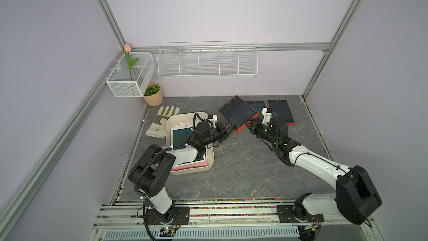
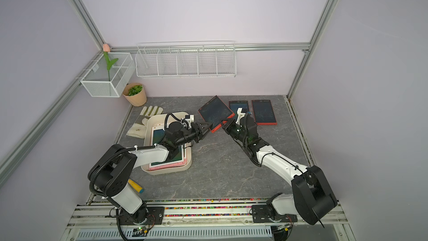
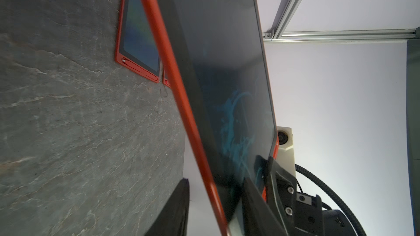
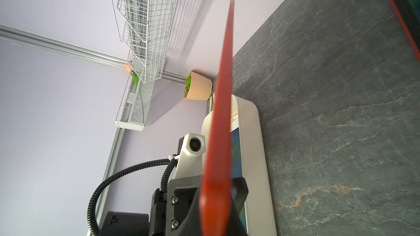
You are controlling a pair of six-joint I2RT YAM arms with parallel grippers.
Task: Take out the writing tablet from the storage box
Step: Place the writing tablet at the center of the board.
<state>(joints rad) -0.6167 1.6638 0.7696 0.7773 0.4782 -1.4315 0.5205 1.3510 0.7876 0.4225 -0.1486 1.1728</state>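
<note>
Lilac walls (image 1: 208, 8); grey stone-look tabletop (image 1: 243, 170)

The left arm (image 1: 183, 155) reaches forward and toward the middle, with its wrist rolled onto its side. The left gripper (image 1: 229, 128) has its jaws parted, with one of its fingers (image 4: 239, 188) on each side of the red writing tablet (image 1: 238, 112). The right arm (image 1: 312, 161) stretches forward and inward. The right gripper (image 1: 251, 124) is clamped on the same tablet's edge.

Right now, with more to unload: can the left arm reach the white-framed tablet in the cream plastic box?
Probably yes: the white-framed tablet lies topmost in the cream plastic box, under that arm, and the left pincer is open.
</note>
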